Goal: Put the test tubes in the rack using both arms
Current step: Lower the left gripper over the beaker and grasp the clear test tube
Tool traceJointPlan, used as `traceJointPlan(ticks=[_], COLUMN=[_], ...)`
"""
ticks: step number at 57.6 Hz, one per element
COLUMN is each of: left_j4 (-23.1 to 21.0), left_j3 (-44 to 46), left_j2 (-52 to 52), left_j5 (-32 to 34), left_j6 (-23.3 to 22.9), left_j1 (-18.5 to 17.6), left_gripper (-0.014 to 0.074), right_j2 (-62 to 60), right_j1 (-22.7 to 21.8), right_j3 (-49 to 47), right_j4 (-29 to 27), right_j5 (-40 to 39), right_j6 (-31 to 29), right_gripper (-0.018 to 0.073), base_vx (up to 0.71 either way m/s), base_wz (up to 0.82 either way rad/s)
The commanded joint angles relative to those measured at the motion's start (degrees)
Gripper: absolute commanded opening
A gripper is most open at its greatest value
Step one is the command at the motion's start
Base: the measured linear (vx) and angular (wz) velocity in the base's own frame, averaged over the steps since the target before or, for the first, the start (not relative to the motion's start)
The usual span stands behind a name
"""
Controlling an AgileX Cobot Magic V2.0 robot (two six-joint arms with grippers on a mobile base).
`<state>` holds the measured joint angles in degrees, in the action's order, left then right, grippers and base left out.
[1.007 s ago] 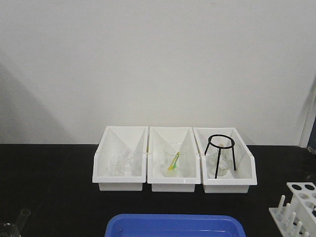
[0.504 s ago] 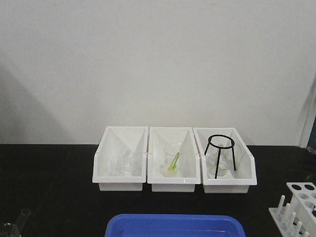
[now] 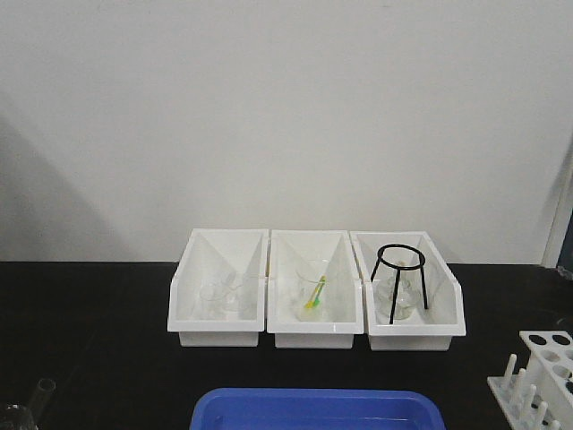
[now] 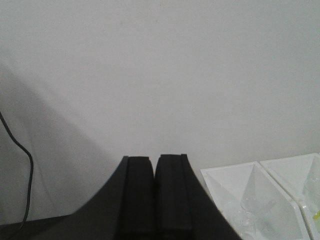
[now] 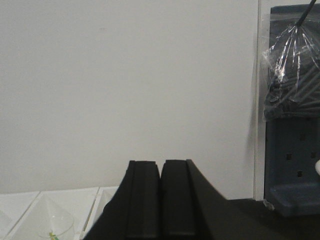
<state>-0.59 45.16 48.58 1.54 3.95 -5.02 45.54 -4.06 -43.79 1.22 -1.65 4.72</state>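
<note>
In the front view a clear test tube (image 3: 39,395) leans at the bottom left corner, next to the rim of a clear beaker (image 3: 11,416). The white rack (image 3: 540,376) with round holes and upright pegs stands at the bottom right. Neither arm shows in the front view. In the left wrist view my left gripper (image 4: 154,161) is shut and empty, pointing at the wall. In the right wrist view my right gripper (image 5: 160,165) is shut and empty, held above the table.
Three white slant-fronted bins (image 3: 315,333) stand in a row mid-table; the left (image 3: 218,333) holds clear glassware, the middle a glass with a yellow-green stick (image 3: 314,296), the right a black wire tripod ring (image 3: 400,279). A blue tray (image 3: 317,408) lies at the front.
</note>
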Motion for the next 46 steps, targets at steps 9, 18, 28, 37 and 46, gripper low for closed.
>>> traceJointPlan(ticks=[9,18,28,37,46], left_j4=[0.26,4.17,4.37,3.94,4.0], left_j3=[2.2,2.2,2.2,2.2,1.0], left_j2=[-0.06,0.25,2.1,3.63,4.12], left_j5=[2.18,-0.19,1.25,0.95,-3.37], left_j6=[1.37,8.49,12.37,8.9,7.91], left_j1=[-0.05,-0.05,-0.05,-0.11,-0.11], left_gripper=[0.0264,0.0501,0.0643,0.0639,0.0589], right_j2=[-0.18,-0.18,-0.18,-0.18,-0.18], right_j1=[-0.03,-0.03,-0.03,-0.03,-0.03], right_j3=[-1.97,-1.97,-1.97,-1.97,-1.79], right_j4=[1.31,1.31,1.25,0.57,0.62], right_j5=[0.35,0.68,0.66,0.72,1.27], right_j6=[-0.29,-0.29,-0.29,-0.05,-0.05], right_gripper=[0.03,0.0542,0.0675,0.0673,0.0634], base_vx=[0.0,0.0,0.0,0.0,0.0], base_wz=[0.0,0.0,0.0,0.0,0.0])
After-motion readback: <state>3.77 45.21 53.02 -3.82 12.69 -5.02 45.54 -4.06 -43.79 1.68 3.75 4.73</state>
